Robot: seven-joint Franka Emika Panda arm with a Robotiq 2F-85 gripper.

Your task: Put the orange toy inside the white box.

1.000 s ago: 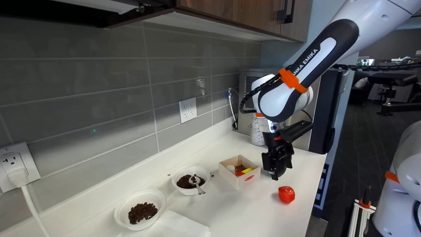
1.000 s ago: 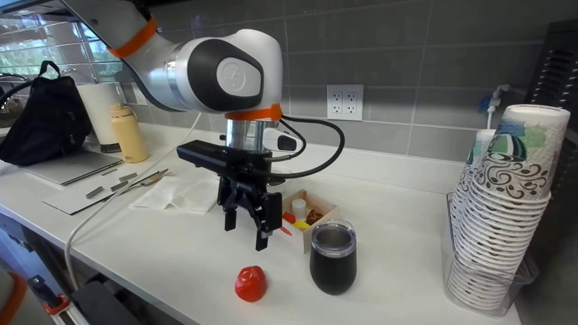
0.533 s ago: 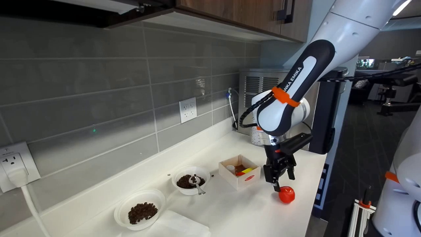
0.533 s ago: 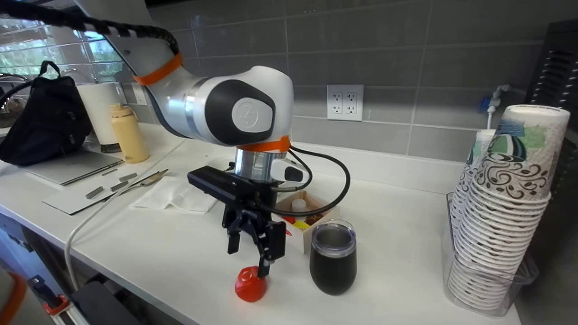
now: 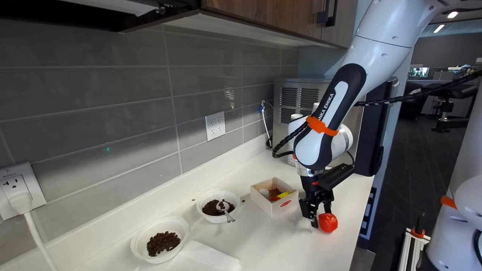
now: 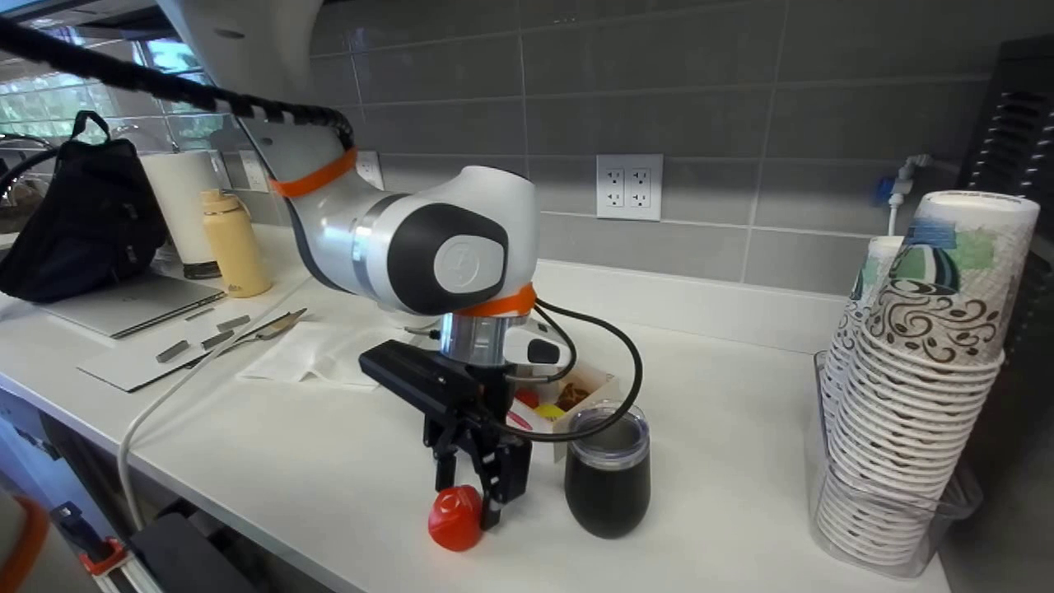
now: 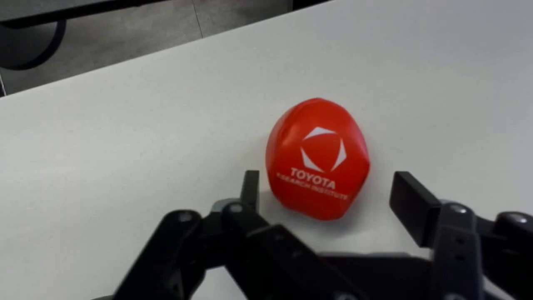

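One tool [image 7: 331,198] lower than before, two fingers [image 7: 410,208] wide apart beside one orange toy [image 7: 318,156]

In the wrist view I'm reading "TOYOTA" over "SEARCH INSTITUTE", start smudged, plus a white emblem [image 7: 320,131], on the orange toy [image 7: 317,159]. In an exterior view I'm getting "ANKA EMIKA" along the arm [image 5: 332,104], start hiding under the orange strap [image 5: 322,127]; I'm not resolving the red oval label [image 5: 286,203] on the white box [image 5: 261,201].
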